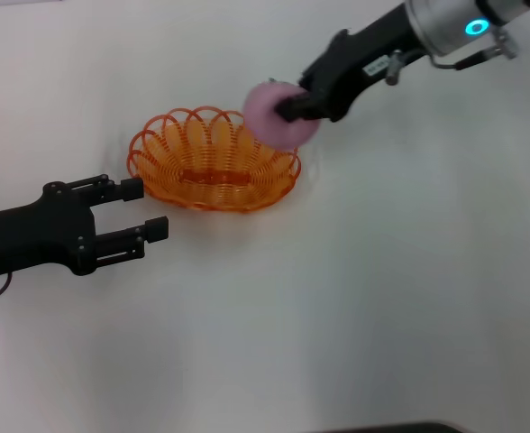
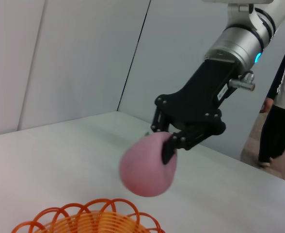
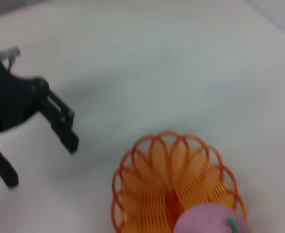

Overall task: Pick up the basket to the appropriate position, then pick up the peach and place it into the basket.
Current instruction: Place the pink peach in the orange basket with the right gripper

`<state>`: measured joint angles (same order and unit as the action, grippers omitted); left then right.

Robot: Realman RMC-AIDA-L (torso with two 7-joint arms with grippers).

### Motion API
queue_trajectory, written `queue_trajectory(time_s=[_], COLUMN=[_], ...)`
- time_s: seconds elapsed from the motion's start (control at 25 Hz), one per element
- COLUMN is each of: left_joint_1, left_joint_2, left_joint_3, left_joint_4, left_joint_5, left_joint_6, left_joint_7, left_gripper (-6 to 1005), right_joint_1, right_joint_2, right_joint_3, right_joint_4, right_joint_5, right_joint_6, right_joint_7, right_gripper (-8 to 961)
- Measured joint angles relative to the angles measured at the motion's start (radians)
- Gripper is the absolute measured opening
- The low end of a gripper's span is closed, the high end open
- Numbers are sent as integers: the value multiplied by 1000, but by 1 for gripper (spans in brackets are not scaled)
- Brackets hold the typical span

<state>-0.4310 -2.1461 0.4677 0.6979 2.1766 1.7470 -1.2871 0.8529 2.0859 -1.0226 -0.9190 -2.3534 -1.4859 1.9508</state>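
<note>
The orange wire basket (image 1: 213, 162) sits on the white table; it also shows in the left wrist view (image 2: 89, 219) and the right wrist view (image 3: 174, 182). My right gripper (image 1: 292, 105) is shut on the pink peach (image 1: 278, 115) and holds it in the air over the basket's right rim. The peach shows in the left wrist view (image 2: 147, 165) with the right gripper (image 2: 169, 141) around it, and in the right wrist view (image 3: 208, 220) with its green leaf mark. My left gripper (image 1: 148, 209) is open and empty, just left of the basket, and shows in the right wrist view (image 3: 38, 150).
The white table (image 1: 382, 298) spreads around the basket. Grey wall panels (image 2: 74, 58) stand behind it. A person (image 2: 280, 107) stands beyond the table's far edge in the left wrist view.
</note>
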Motion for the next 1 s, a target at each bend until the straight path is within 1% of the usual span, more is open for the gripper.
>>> queue_trajectory(time_s=[0.32,0.48,1.0], left_joint_1=[-4,-8,-9], left_joint_2=[0,0,-1], left_joint_3=[0,0,0], left_joint_4=[0,0,-2], left_joint_5=[-7,-7,0], left_joint_6=[-3,-5,-12], left_joint_7=[0,-1,-1], left_gripper=[710,710,710], right_joint_1=[1,2,4], right_joint_2=[6,8,8], right_joint_3=[-44,-66,-78], right_joint_4=[174,261,272], right_joint_5=[210,280,300], right_joint_6=[164,226,237], right_joint_7=[-155,-227,-231], right_gripper=[124,126,129])
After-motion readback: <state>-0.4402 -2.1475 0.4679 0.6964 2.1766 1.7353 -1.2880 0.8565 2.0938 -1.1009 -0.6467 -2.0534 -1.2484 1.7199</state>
